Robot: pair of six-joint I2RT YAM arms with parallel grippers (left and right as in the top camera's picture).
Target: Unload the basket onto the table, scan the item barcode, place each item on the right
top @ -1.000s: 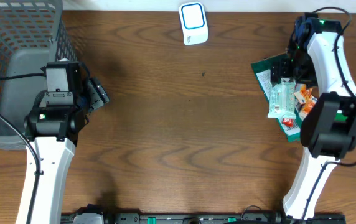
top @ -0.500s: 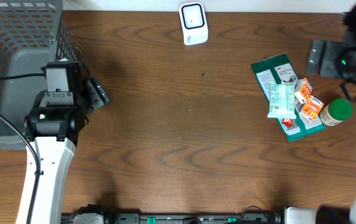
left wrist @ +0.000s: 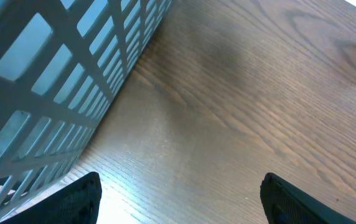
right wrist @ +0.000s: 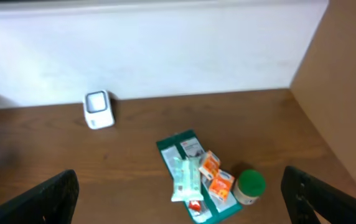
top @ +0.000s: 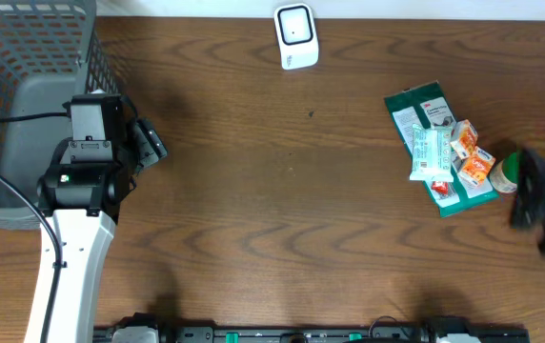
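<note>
At the right end of the table sits the item pile: a green flat pack (top: 425, 107) with a white-green packet (top: 432, 152) lying on it, two small orange cartons (top: 468, 157) touching each other, and a green-lidded jar (top: 508, 171) just beside them. I can't tell which one is meant for scanning, and no barcode is readable from here.

The right gripper (right wrist: 179, 177) is spread wide, holds nothing, and hangs high on the near side of the pile. In the overhead view it's only a dark smear at the table's right edge. The left gripper (left wrist: 179, 183) is also spread and empty, parked beside the grey basket (top: 25, 95).

The scanner (top: 296, 36) stands at the far edge, well apart from the pile.

Risks as I see them:
- The items overlap, so jaws closing on one will likely drag or pinch a neighbour too.
- The flat pack lies flush on the wood, so the fingers may skid off its edge.
- A nudge could tip or roll the jar off the side.
- The barcode face is unknown, so the item may be presented wrong side to the scanner and give no read.
- It's a long carry, so a weak pinch could drop the item midway.
</note>
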